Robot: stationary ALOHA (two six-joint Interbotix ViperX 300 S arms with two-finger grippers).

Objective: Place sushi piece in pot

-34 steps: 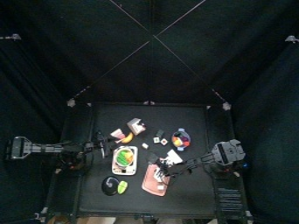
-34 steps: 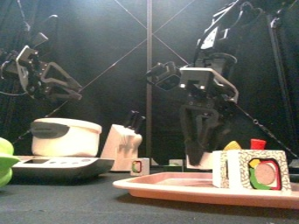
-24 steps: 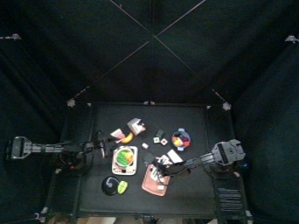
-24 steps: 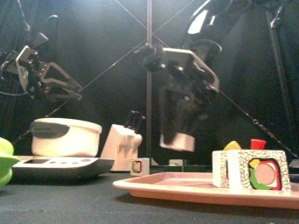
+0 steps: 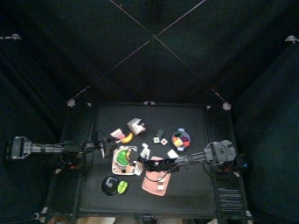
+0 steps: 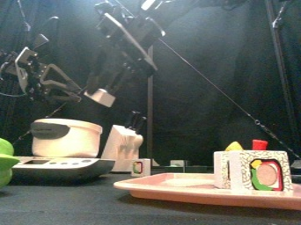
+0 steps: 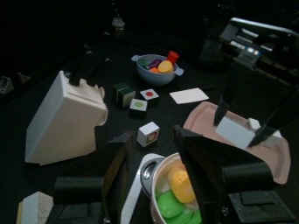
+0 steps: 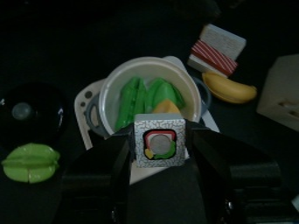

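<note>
The sushi piece (image 8: 159, 145) is gripped between the jaws of the right gripper (image 8: 160, 150) — just beside the pot (image 8: 149, 92). Only moving it over the pot, lowering and release seem left — nothing is placed yet.

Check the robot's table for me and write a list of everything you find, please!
surface: black table, crowded in the middle.
job's things: sushi piece is in the air beside the white pot, not inside yet; the pot already holds green and yellow toy food.
clutter: pink tray, banana, bowl of toy fruit, more small sushi cubes, a green fruit beside a black disc.
grippers: right gripper grips the sushi piece; left gripper is open, holding nothing.
cables: nothing seen on the table.
surroundings: black curtains all round.
</note>
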